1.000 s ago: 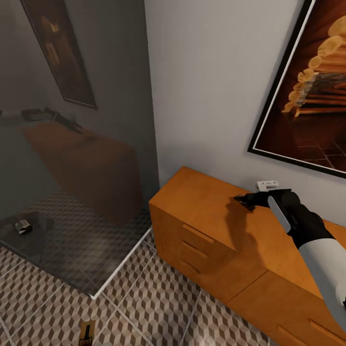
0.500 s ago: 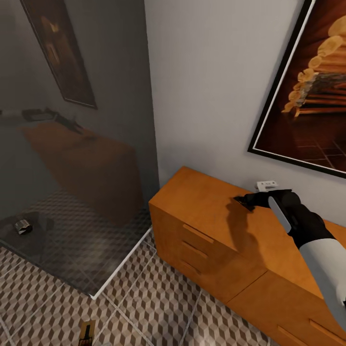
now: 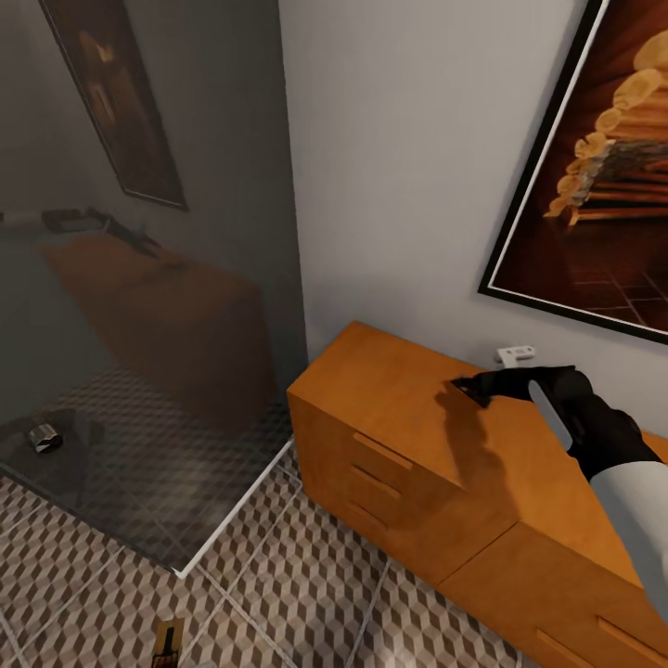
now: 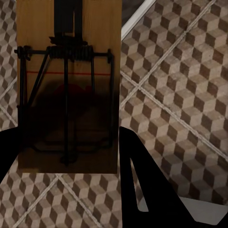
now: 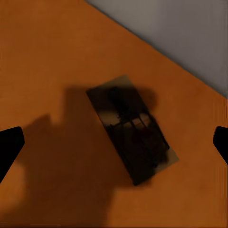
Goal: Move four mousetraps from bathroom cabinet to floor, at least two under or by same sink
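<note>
A mousetrap (image 5: 133, 128) lies flat on the cabinet (image 3: 390, 408) top near the wall, between the wide-open, empty jaws of the right gripper (image 3: 473, 388). The right arm reaches forward over the top, gripper pointing down. Another trap (image 4: 66, 85) is held above the tiled floor (image 4: 175, 95) by the left gripper (image 4: 71, 161), between its jaws.

The renders are moderately dim and warm, with soft, slightly blurred detail. In the head view the cabinet (image 3: 408, 408) top is evenly lit, and the right arm casts a dark shadow across its top and front. A hazy glass panel (image 3: 139, 278) dulls everything behind it. In the right wrist view a mousetrap (image 5: 133, 130) lies in heavy shadow.
</note>
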Motion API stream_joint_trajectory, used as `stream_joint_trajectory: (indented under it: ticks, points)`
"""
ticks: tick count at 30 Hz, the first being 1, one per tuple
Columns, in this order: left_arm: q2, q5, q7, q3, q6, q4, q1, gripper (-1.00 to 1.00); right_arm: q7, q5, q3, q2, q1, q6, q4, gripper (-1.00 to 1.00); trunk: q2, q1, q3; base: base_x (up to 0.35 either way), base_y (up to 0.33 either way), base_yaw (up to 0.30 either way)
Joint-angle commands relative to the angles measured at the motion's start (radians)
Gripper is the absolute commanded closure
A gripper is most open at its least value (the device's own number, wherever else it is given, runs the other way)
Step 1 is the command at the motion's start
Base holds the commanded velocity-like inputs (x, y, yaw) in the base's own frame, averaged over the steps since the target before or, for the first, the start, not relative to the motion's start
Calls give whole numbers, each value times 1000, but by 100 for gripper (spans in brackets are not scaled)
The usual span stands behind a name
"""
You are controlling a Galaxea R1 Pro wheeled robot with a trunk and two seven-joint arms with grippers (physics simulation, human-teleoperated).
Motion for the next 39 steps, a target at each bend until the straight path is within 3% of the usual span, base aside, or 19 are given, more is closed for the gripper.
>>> stream_joint_trajectory:
  ticks: [1,7,15,25,39]
  points:
    - [-1,-4,6,-6,-2,4,-1,100,8,0,3,-4,-1,3,-1,-100,-2,1,-2,0,0,0]
    - [-1,-4,6,-6,-2,4,-2,100,77,40,2,-26,-1,-1,-1,-100,-2,1,-2,0,0,0]
    - [-1,-4,6,-6,-2,4,-1,100,127,61,3,-37,-1,-17,3,-100,-2,1,-2,0,0,0]
    - [-1,-4,6,-6,-2,4,-1,100,220,67,2,-60,-1,-124,89,-100,-2,1,-2,0,0,0]
    - [-1,-4,6,-6,-2,4,-2,100,400,68,0,-102,-1,-170,106,-100,-2,1,-2,0,0,0]
